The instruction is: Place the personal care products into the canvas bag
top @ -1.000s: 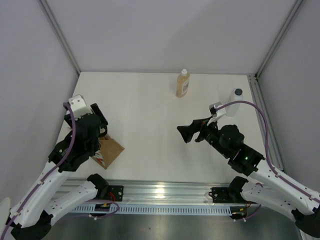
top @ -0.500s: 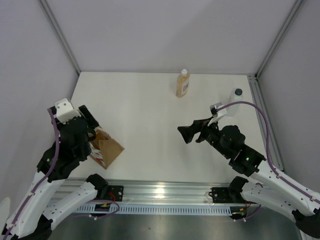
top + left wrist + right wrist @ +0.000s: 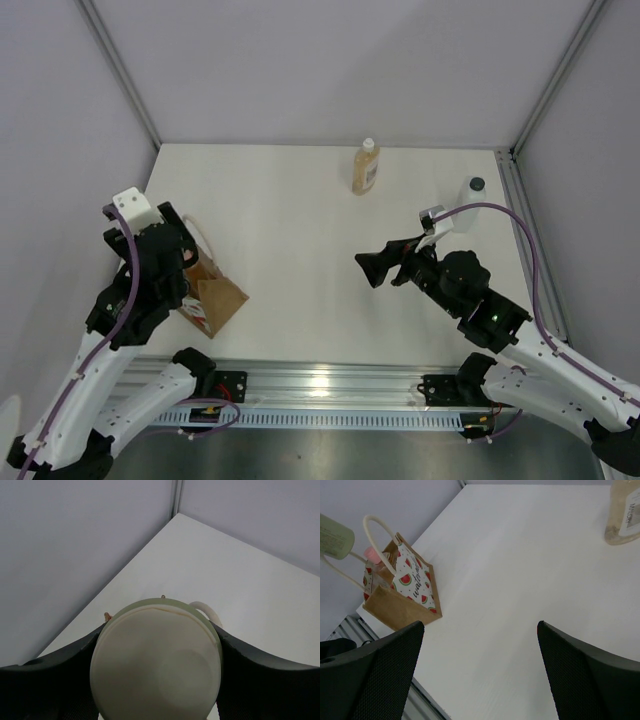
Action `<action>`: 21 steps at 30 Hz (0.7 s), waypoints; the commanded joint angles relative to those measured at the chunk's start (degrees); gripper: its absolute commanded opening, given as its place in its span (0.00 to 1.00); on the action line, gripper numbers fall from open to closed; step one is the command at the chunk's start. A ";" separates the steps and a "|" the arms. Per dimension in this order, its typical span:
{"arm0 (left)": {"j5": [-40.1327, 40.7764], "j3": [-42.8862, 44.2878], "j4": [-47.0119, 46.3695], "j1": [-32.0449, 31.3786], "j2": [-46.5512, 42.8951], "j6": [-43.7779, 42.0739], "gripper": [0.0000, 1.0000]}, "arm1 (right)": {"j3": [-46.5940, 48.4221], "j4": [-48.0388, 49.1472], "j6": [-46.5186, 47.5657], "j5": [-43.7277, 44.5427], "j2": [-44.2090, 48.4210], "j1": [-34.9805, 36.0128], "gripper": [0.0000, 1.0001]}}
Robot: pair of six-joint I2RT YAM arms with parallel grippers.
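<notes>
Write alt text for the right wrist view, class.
A canvas bag with watermelon print stands on the white table, a pink cap showing inside. An olive-green bottle hovers left of it; an amber bottle stands top right. The open right gripper frames the bottom.

Lab test cell: white table (image 3: pixel 290 230), grey wall panels (image 3: pixel 330 70), aluminium frame posts (image 3: pixel 118 72), aluminium mounting rail (image 3: pixel 330 381) at near edge

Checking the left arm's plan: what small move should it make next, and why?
Probably lower the left gripper a little, then open it. It is shut on the olive-green bottle, which hangs over the canvas bag by its handles, not yet inside. A pink cap shows in the bag.
</notes>
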State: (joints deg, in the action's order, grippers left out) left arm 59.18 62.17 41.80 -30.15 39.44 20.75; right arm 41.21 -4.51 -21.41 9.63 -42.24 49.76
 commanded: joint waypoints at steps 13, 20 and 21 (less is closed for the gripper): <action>-5.48 -5.30 -8.32 10.98 2.57 3.59 0.01 | 1.06 -0.06 -0.30 -0.93 1.81 0.43 0.99; -2.48 -8.82 -7.78 14.41 1.96 3.51 0.01 | 1.15 -0.06 -0.04 -0.75 1.46 0.52 0.99; -3.36 -9.17 -7.96 15.03 2.04 3.33 0.01 | 1.15 -0.14 -0.12 -0.58 1.54 0.69 0.99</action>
State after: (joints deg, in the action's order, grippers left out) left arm 53.80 54.15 35.57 -17.39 41.91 24.58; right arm 41.21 -5.32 -21.41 9.56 -41.23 49.93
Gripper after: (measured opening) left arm 0.728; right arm 0.992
